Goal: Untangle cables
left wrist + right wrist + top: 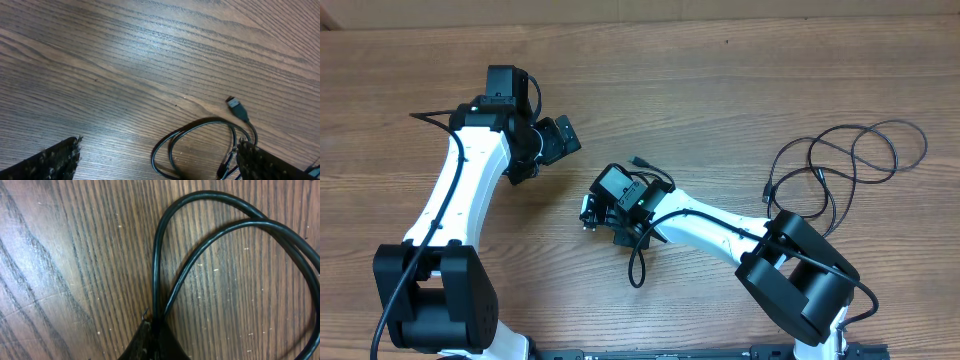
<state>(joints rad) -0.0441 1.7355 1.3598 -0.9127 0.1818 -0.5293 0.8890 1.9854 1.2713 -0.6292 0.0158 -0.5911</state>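
The right gripper (153,339) was clamped on two strands of a black cable (210,240) at the bottom of its wrist view, a pinch the overhead view hid beneath the arm. From above, only that cable's plug (638,160) and a tail showed around the right gripper (592,208) at mid-frame. The left gripper (548,150) hung with jaws wide apart, and its fingers (50,162) sat in the lower corners of its own view, with a loop and the plug (237,107) on the wood. Loose cables (835,175) sprawled toward the right edge. The wooden table (720,70) lay bare along the top.
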